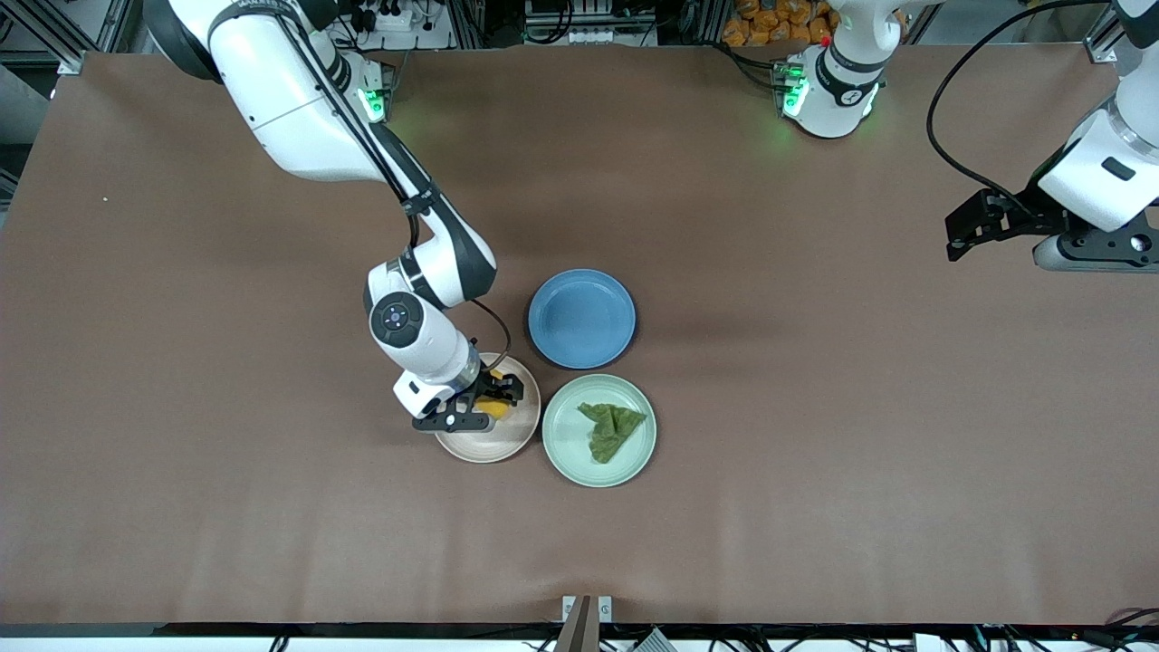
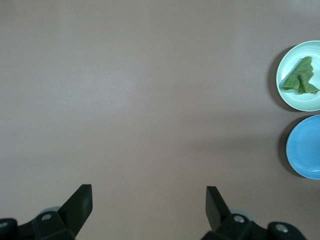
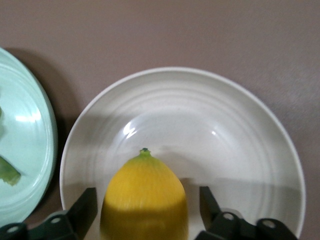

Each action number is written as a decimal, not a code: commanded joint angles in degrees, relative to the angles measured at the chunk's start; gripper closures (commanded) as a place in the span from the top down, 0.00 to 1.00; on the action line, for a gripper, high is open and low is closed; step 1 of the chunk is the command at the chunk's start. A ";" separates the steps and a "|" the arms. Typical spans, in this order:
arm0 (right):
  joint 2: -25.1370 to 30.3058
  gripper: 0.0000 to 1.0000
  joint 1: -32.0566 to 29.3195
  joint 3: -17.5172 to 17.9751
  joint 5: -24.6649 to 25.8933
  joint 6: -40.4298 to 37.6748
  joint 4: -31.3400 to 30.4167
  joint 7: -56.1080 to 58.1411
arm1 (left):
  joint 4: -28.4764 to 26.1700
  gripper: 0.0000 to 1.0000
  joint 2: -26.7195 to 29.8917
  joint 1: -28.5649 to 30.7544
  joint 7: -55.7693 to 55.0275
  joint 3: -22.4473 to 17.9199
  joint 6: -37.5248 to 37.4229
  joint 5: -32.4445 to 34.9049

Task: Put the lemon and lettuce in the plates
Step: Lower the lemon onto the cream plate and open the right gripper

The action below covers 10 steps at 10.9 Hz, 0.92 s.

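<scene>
The yellow lemon [image 1: 494,409] lies in the beige-pink plate [image 1: 489,448]. My right gripper [image 1: 484,406] is low over that plate, open, with a finger on each side of the lemon and a small gap at each. In the right wrist view the lemon [image 3: 145,195] sits between the fingers [image 3: 86,202] on the plate [image 3: 200,115]. The dark green lettuce [image 1: 611,427] lies in the mint green plate [image 1: 570,457], beside the beige-pink one toward the left arm's end. My left gripper [image 1: 955,237] waits open and empty, up over the left arm's end of the table.
An empty blue plate [image 1: 581,319] sits farther from the front camera than the two plates, touching distance from both. The left wrist view shows the mint plate [image 2: 292,100], the lettuce [image 2: 300,77] and the blue plate [image 2: 307,147] at its edge.
</scene>
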State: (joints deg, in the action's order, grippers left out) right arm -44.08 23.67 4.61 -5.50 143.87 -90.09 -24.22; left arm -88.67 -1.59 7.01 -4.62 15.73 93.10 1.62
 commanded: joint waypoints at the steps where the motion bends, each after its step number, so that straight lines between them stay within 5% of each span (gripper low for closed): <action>1: 1.19 1.00 -2.57 0.14 -0.13 -1.48 1.23 4.34 | -0.89 1.00 0.80 1.43 1.63 -0.09 0.76 -2.76; 10: 11.47 1.00 -13.99 -0.30 0.40 -22.83 1.49 20.87 | -0.89 1.00 0.62 1.26 1.63 0.09 0.76 -2.68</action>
State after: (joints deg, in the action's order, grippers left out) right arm -35.55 12.51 3.98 -5.42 123.83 -86.80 -7.35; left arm -88.84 -1.66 7.73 -4.62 15.65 93.18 0.46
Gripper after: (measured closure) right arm 0.000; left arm 0.000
